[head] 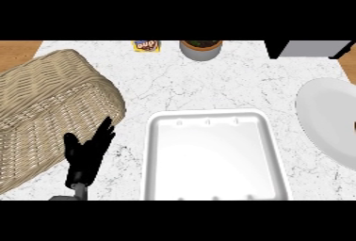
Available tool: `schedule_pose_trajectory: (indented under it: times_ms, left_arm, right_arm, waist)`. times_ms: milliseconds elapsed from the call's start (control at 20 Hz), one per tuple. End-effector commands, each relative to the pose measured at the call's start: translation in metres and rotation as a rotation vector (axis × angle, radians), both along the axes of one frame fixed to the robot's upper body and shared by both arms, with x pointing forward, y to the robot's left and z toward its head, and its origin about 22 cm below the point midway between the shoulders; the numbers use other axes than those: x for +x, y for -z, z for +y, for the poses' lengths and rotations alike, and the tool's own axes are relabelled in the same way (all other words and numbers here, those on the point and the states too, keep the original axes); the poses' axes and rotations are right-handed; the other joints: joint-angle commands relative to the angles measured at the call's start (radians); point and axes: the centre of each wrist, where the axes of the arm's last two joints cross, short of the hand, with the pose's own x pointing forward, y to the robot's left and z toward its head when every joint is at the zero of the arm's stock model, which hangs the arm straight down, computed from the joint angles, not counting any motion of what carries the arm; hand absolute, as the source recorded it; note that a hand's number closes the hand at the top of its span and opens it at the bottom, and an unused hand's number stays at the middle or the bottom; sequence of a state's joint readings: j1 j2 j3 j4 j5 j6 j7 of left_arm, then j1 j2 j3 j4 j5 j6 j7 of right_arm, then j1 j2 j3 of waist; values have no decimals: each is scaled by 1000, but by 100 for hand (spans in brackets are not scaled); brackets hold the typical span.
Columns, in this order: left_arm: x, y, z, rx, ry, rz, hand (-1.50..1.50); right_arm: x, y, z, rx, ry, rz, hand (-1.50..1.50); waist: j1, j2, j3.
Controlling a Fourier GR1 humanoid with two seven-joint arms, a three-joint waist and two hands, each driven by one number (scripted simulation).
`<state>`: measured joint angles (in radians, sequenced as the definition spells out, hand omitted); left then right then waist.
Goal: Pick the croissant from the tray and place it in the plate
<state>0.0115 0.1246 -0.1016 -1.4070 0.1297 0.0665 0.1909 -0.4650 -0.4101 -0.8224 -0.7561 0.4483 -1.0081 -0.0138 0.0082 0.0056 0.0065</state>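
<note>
- On the white marbled counter point(208, 84) we see a white tray point(214, 155) at centre, its inside bare; we cannot find the croissant in it.
- At the right edge lies a white plate point(327, 120), partly cut off, with a thin brown sliver of the croissant showing on its visible part.
- Our left hand point(87, 153) shows at lower left, fingers straight and slightly apart, pointing up, holding nothing, just beside a wicker basket point(49, 108).
- Our right hand does not show.
- Along the far edge stand a grey pot point(200, 49) and a small packet point(146, 45).
</note>
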Motion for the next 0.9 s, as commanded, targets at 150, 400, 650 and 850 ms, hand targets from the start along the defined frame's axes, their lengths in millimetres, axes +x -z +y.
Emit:
schedule_pose_trajectory:
  times_ms: [150, 400, 650, 850]
  left_arm:
    - [8, -1, 4, -7, -19, -15, 0]
    - [-10, -7, 7, -6, 7, 21, 0]
    - [7, -3, -2, -10, -23, 7, 0]
    - [1, -11, 2, -7, -13, 5, 0]
  right_arm:
    - [-32, 16, 10, 36, -121, -182, -150]
    - [-77, 36, 23, 61, -235, -199, -150]
    - [-111, 60, 68, 114, -303, -174, -150]
    - [-124, 36, 91, 109, -293, -103, -150]
  waist:
    - [-15, -8, -6]
    - [-14, -10, -7]
    - [-16, -7, -7]
    - [-11, -8, -8]
